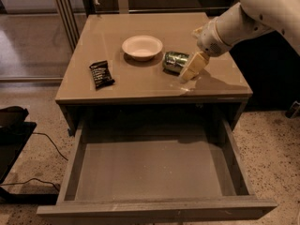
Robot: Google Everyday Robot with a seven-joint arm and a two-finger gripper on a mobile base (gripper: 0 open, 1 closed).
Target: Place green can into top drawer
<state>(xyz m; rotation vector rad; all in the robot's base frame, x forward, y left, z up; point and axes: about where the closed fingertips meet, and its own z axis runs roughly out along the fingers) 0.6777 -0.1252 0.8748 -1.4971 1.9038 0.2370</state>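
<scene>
The green can lies on its side on the tan cabinet top, just right of the white bowl. My gripper is at the can's right end, low over the top, right against it or just in front of it; the white arm reaches in from the upper right. The top drawer is pulled wide open below the cabinet's front edge, and its grey bottom is bare.
A white bowl sits at the middle of the cabinet top. A black snack bar wrapper lies near the left front. A dark object and cables lie on the speckled floor at the left.
</scene>
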